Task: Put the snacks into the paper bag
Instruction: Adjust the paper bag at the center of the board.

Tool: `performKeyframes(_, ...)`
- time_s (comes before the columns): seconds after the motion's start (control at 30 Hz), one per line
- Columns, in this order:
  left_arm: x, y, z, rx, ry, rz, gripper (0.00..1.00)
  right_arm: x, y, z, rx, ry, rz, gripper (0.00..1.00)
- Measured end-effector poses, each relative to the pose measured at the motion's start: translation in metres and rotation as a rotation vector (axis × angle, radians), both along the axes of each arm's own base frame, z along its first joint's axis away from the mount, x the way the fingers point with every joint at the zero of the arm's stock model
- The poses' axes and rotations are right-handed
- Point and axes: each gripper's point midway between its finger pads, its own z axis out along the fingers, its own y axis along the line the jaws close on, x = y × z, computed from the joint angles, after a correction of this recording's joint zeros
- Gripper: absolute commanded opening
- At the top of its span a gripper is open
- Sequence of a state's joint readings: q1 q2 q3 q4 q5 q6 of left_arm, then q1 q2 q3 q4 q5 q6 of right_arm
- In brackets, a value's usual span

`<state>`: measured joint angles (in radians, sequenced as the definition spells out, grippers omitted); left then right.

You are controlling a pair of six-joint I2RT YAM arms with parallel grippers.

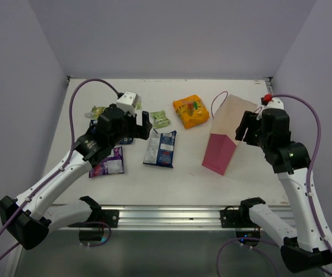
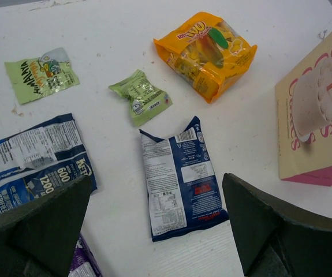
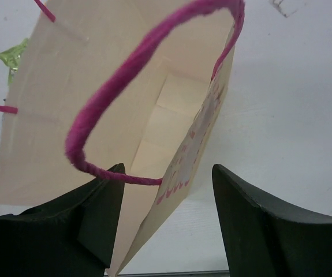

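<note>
Nearest the lens, left gripper (image 2: 157, 186): jaws spread wide, nothing between them, hovering over entry 1.

1. dark blue packet (image 2: 180, 179): flat on the table (image 2: 114, 34), printed back up. I judge it light, crinkly and slick. The crimped end seam looks the best hold, as the flat middle offers little to pinch.
2. second dark blue packet (image 2: 33, 156): further left, with the purple packet (image 1: 109, 164) at its near edge.
3. green packets (image 2: 140, 95): I see three, all small.
4. orange packet (image 2: 206, 52): largest and puffed. It is probably crushable, so I would take a corner.
5. paper bag (image 1: 230, 118): right of all the snacks, and I see no packet in it. Thin and floppy, likely to slide if nudged.

The right gripper (image 3: 167, 173) looks into the bag's mouth. Its jaws are parted either side of the front wall's rim, not clamped, with the cord handle (image 3: 125, 81) looped in front of them.
</note>
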<state>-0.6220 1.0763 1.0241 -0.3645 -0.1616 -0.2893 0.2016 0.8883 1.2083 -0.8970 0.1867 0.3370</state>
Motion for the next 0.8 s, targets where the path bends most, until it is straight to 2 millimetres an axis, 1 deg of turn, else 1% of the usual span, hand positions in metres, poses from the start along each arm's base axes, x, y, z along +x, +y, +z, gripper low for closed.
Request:
performKeyframes(0.13, 0.001, 0.004, -0.001, 0.004, 0.003, 0.027, 1.00, -0.004, -0.001, -0.027, 0.002, 0.063, -0.015, 0.59)
performKeyframes(0.23, 0.001, 0.007, -0.002, 0.008, 0.007, 0.045, 1.00, -0.004, -0.002, -0.035, -0.003, 0.070, -0.021, 0.53)
performKeyframes(0.4, 0.002, 0.010, -0.003, 0.004, 0.012, 0.066, 1.00, 0.001, -0.005, -0.029, -0.009, 0.022, -0.042, 0.43)
performKeyframes(0.57, 0.003, 0.010, -0.006, 0.011, 0.019, 0.073, 0.99, 0.007, -0.009, -0.027, -0.024, 0.008, -0.060, 0.34)
performKeyframes(0.6, 0.004, 0.009, -0.008, 0.014, 0.024, 0.073, 0.99, 0.007, -0.010, -0.026, -0.026, 0.006, -0.064, 0.31)
performKeyframes(0.8, 0.013, 0.002, -0.017, 0.035, 0.053, 0.070, 0.99, 0.008, -0.018, -0.022, -0.062, -0.008, -0.094, 0.29)
